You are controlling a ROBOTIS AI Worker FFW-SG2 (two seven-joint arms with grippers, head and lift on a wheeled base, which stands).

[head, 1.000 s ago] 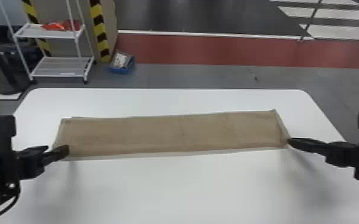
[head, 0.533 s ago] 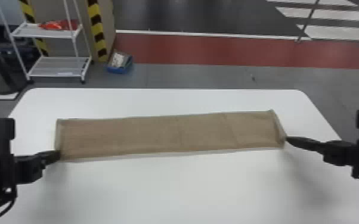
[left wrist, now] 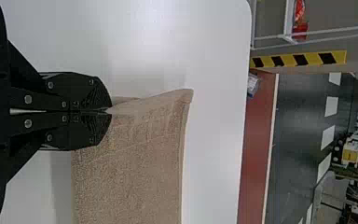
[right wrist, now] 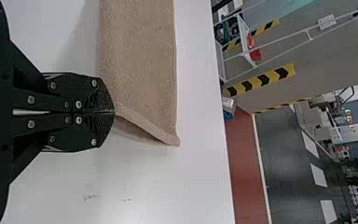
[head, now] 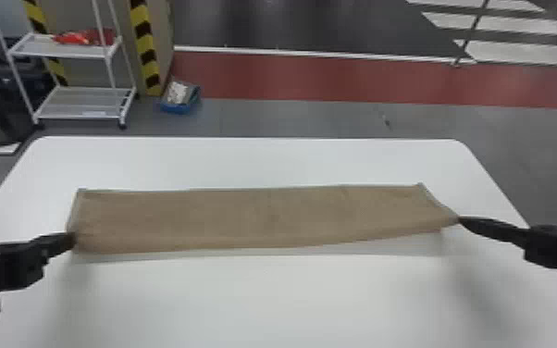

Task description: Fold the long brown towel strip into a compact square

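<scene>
Across the white table lies the long brown towel strip (head: 254,217), its near edge lifted a little above the surface. At the strip's near left corner is my left gripper (head: 74,240); my right gripper (head: 460,220) is at its near right corner, which is drawn out to a point. In the left wrist view the left gripper (left wrist: 110,111) is shut on a corner of the towel (left wrist: 130,172). The right wrist view has the right gripper (right wrist: 114,112) shut on the other corner of the towel (right wrist: 140,60), whose end edge slants away from the fingertips.
The white table (head: 263,301) has bare surface in front of the strip and a band behind it. Beyond its far edge stand a white wire shelf (head: 74,102) and a blue box (head: 179,98) on the floor.
The near edge of the towel has risen off the table, with a paler band beneath it. Both grippers have moved slightly with its corners, and the camera view has shifted a little.
</scene>
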